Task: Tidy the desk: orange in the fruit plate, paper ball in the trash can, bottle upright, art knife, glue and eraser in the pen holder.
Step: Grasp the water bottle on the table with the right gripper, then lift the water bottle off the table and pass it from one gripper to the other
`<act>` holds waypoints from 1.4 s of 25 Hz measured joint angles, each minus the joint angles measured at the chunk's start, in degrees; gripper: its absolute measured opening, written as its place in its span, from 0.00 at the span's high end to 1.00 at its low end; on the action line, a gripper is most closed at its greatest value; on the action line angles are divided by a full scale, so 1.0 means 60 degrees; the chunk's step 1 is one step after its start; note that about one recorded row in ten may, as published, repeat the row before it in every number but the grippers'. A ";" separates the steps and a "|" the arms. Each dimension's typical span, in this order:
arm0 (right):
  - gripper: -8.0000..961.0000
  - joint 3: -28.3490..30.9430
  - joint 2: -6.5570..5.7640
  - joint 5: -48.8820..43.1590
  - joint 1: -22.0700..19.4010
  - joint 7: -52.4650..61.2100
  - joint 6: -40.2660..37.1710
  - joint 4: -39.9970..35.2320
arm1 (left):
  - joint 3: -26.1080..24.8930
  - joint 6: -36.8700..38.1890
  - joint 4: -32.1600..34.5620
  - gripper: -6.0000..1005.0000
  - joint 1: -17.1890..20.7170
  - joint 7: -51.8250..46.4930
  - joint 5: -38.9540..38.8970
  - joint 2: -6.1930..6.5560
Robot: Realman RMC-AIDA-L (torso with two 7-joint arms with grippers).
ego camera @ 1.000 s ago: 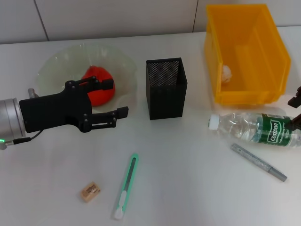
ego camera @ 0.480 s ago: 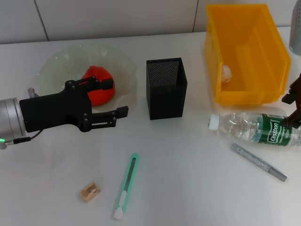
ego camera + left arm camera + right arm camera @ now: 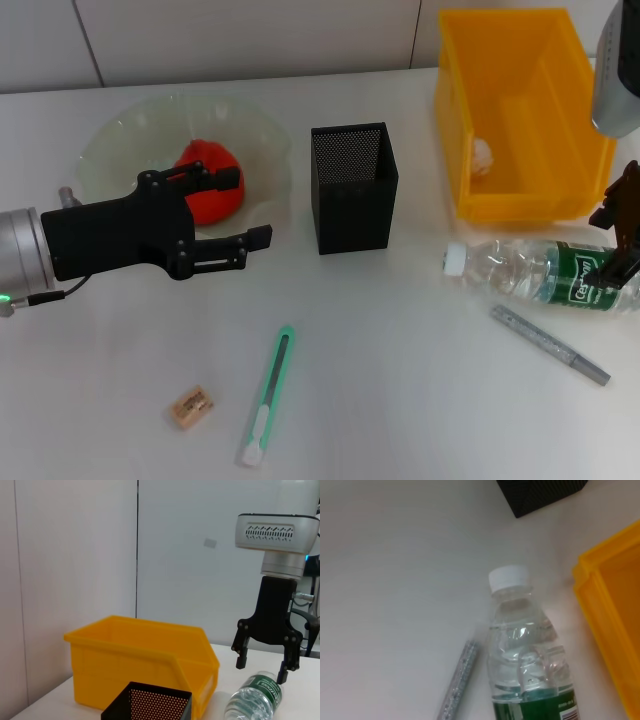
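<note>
The clear bottle (image 3: 530, 273) with a green label lies on its side at the right, cap toward the pen holder. My right gripper (image 3: 615, 240) hangs open just above its label end; the left wrist view shows that gripper (image 3: 261, 671) straddling the bottle (image 3: 252, 700) without touching it. The orange (image 3: 205, 195) rests in the glass fruit plate (image 3: 130, 130), with my open left gripper (image 3: 250, 208) hovering beside it. The paper ball (image 3: 483, 155) lies in the yellow trash can (image 3: 520, 205). The green art knife (image 3: 268, 395), the eraser (image 3: 191, 407) and the silver glue stick (image 3: 550, 345) lie on the desk.
The black mesh pen holder (image 3: 352, 185) stands mid-desk between plate and trash can. In the right wrist view the bottle (image 3: 530, 655) lies between the glue stick (image 3: 462, 677) and the trash can's wall (image 3: 615, 605), close to both.
My right gripper has come in from the right edge and settled over the bottle's label end. The left arm and all the objects have stayed put.
</note>
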 joint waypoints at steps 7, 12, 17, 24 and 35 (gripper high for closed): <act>0.18 -0.0616 0.0010 0.0001 -0.0227 0.0151 0.0731 0.0510 | 0.0000 -0.0055 -0.0056 0.20 -0.0004 0.0065 0.0001 0.0000; 0.18 -0.0673 0.0027 0.0002 -0.0195 0.0155 0.1092 0.0909 | 0.0000 -0.0068 -0.0105 0.20 -0.0007 0.0078 0.0001 0.0000; 0.18 -0.0669 0.0070 0.0004 -0.0117 0.0108 0.1438 0.1151 | 0.0000 -0.0072 -0.0105 0.20 -0.0001 0.0092 0.0000 0.0000; 0.18 -0.0889 0.0104 0.0009 0.0029 0.0078 0.2035 0.1741 | 0.0000 -0.0098 -0.0103 0.20 0.0017 0.0103 0.0001 0.0003; 0.18 -0.1036 0.0121 0.0010 0.0272 0.0061 0.2538 0.2484 | 0.0000 -0.0194 -0.0102 0.20 0.0024 0.0117 0.0001 0.0015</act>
